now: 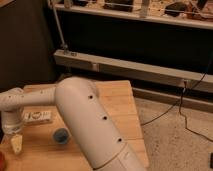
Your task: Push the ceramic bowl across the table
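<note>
The gripper [13,131] hangs low over the table [118,107], pointing down. Whether it is open or closed cannot be told from this view. The bowl [61,135] stands on the table to the right of the gripper as the camera sees it, near but apart from it. It is also close beside the thick arm [87,117] that crosses the foreground. A white box [38,116] lies between gripper and bowl but further back. The yellow piece at the gripper's lower end is its own finger.

Being ceramic, the bowl should be stiff, rather heavy for its size, and breakable if it is struck hard or falls off the edge. Its base will likely slide easily on the smooth wood, so a slow push seems enough. There is no need to take hold of it. The gripper should meet the outer wall low, near the base, on a line through the centre. A high contact may tip the bowl, and an off-centre one may let the round wall slip away sideways. The box is better kept out of the path
</note>
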`<act>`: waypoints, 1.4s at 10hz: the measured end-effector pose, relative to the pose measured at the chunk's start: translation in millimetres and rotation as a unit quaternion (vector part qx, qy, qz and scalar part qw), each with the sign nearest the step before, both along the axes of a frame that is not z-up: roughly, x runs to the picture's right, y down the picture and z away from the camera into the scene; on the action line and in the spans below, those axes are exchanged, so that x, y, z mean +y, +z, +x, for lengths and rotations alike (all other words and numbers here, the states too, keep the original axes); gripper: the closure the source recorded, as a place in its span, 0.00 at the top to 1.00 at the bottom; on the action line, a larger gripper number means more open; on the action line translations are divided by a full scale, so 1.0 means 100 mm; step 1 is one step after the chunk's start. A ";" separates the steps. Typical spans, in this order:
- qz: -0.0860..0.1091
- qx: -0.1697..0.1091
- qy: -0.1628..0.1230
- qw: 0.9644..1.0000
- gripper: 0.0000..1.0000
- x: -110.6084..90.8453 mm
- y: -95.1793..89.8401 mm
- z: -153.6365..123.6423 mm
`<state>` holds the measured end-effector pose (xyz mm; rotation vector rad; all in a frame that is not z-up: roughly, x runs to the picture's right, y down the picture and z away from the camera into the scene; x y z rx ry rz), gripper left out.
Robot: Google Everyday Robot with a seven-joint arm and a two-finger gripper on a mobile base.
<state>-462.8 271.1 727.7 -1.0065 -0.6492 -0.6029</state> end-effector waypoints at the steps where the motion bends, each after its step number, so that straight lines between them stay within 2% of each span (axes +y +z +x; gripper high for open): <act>1: 0.002 0.000 -0.005 1.000 0.65 0.04 -0.01 0.01; 5: 0.009 -0.016 -0.024 1.000 0.65 0.15 -0.13 -0.13; 9: 0.020 -0.053 -0.042 0.998 0.65 0.20 -0.39 -0.54; 10: 0.021 -0.068 -0.043 0.997 0.65 0.23 -0.50 -0.69; 14: -0.001 -0.102 -0.033 0.994 0.65 0.32 -0.73 -1.01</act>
